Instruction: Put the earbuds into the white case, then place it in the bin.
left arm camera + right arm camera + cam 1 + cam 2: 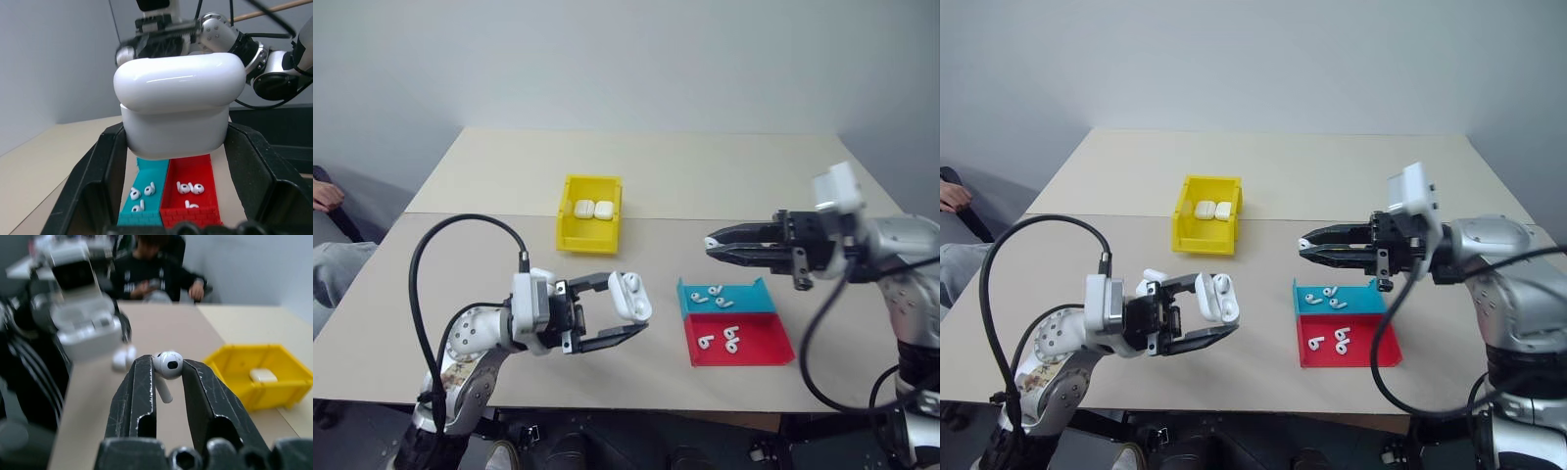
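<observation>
Nearest the head camera, left gripper [625, 315] raised over the near edge of the table [705, 176], pointing toward the robot's right, its two black fingers clamped tight on a white case [628, 295]; the case stands lid up and open, hinged top tipped back, as seen from the right wrist. Landmark taken: the teal-and-red tray [734, 323], resting on the table just right of that held case. Loose earbuds [713, 295] lie in the tray, several in the teal half and several more in the red half. Right gripper [167, 366] hovers above the tray's far side, pointing left toward the case, well clear of the table; its fingers are nearly closed and pinch one earbud [168, 364] by the head, stem hanging down between the pads. Gripper tip and open case remain apart, a visible gap between them. Yellow bin [588, 212] sits on the table beyond and left of the tray, lowered lip facing the robot, with two closed white cases [593, 209] side by side inside it. A person's hand [326, 196] rests far left of the tray, off the table's edge.
</observation>
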Robot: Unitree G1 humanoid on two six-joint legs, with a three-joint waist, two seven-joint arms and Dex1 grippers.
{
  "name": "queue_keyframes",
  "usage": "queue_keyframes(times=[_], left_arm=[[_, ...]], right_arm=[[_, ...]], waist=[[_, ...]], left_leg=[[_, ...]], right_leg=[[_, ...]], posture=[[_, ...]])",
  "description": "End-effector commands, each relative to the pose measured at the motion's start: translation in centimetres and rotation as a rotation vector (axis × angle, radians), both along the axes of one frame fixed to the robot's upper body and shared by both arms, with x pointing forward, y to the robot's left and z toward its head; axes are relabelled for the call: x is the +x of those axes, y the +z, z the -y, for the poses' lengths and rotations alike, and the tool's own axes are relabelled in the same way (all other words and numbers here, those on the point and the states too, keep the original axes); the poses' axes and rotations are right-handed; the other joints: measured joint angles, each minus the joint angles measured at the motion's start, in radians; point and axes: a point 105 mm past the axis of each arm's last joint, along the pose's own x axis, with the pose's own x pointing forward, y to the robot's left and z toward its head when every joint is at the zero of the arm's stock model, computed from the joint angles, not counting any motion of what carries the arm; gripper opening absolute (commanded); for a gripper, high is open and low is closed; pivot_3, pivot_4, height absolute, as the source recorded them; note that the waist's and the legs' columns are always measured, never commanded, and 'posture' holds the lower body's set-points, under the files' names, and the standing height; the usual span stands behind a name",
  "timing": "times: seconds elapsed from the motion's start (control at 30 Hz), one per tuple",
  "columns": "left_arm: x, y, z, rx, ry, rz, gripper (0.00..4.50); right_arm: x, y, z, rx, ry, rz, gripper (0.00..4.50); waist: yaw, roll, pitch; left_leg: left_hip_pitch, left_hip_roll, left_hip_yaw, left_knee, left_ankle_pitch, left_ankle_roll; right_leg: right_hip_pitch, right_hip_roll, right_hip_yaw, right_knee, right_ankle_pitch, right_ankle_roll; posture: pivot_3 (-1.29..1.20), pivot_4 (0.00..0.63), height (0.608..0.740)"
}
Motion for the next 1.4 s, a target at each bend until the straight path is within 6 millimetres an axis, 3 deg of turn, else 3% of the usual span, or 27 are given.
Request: queue_keyframes(times=[0.03,0.2,0.37,0.97,1.27,1.4], left_arm=[[0.4,0.6,0.9,-0.007,-0.036,0.011,2.73],[0.7,0.9,1.8,0.009,-0.056,0.022,2.73],[0.7,1.1,2.2,-0.011,-0.067,0.024,2.73],[0.2,1.2,2.3,-0.033,-0.065,0.030,2.73],[0.4,1.2,2.2,-0.035,-0.058,0.033,2.73],[0.3,1.2,2.2,-0.035,-0.056,0.029,2.73]], right_arm=[[-2.5,1.0,-0.9,0.120,0.066,-0.061,0.62],[-3.1,0.9,-2.2,0.213,0.099,-0.159,0.62],[-3.7,-0.4,-3.5,0.188,0.120,-0.182,0.62],[-4.1,-3.1,-4.4,0.101,0.123,-0.200,0.62],[-4.1,-3.4,-4.4,0.091,0.125,-0.167,0.62],[-4.1,-3.6,-4.4,0.076,0.112,-0.129,1.97]], waist=[[0.001,0.000,0.000],[-0.005,0.000,0.000],[-0.006,0.000,0.000],[-0.007,0.000,0.000],[-0.006,0.000,0.000],[-0.006,0.000,0.000]], left_leg=[[0.000,0.000,0.000,0.000,0.000,0.000],[0.000,0.000,-0.001,0.000,0.000,0.000],[0.000,0.000,-0.001,0.000,0.000,0.000],[0.000,0.000,-0.001,-0.001,0.000,0.000],[0.000,0.000,-0.001,-0.001,0.000,0.000],[-0.001,0.000,-0.001,-0.001,0.000,0.000]], right_leg=[[0.001,0.000,0.000,0.000,0.000,0.000],[0.001,0.001,0.000,-0.001,0.000,0.000],[0.001,0.001,0.000,-0.002,0.000,0.000],[0.001,0.001,0.000,-0.004,0.000,0.001],[0.001,0.001,0.000,-0.005,0.000,0.001],[0.001,0.001,0.000,-0.006,0.000,0.001]], posture=[[0.00,0.150,0.740],[0.00,0.150,0.740],[0.00,0.150,0.740],[0.00,0.150,0.740],[0.00,0.150,0.740],[0.00,0.150,0.740]])
